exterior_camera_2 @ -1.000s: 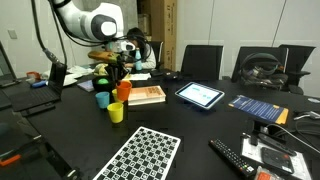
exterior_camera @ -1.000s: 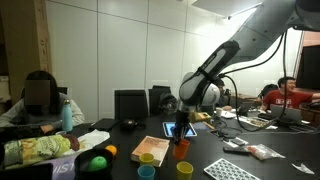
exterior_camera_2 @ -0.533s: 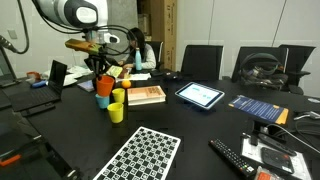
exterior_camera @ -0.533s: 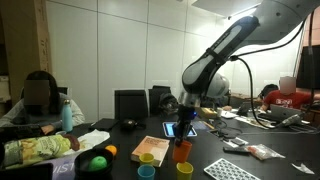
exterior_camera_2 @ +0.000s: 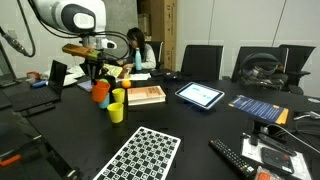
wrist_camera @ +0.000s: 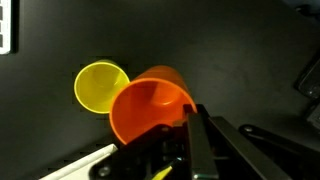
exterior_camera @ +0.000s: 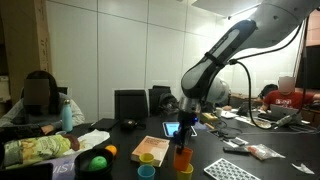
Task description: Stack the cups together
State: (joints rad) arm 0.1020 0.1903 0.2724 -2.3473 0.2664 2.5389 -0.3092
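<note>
Tool (exterior_camera: 181, 138) pinches the orange cup (exterior_camera: 182, 153) by its rim, yellow cup (wrist_camera: 102, 87) just beside. Level it, centre it, lower gently!

Book (exterior_camera_2: 148, 94), checkerboard sheet (exterior_camera_2: 140, 155) (perhaps a tablet (exterior_camera_2: 200, 95))

Look across the table (exterior_camera: 300, 165) from low and well back in both exterior views, from different sides, sharing the book (exterior_camera_2: 147, 94) and cups (exterior_camera_2: 112, 103). From the wrist, looks down, close, on the orange cup (wrist_camera: 150, 105) and yellow cup (wrist_camera: 100, 87).
</note>
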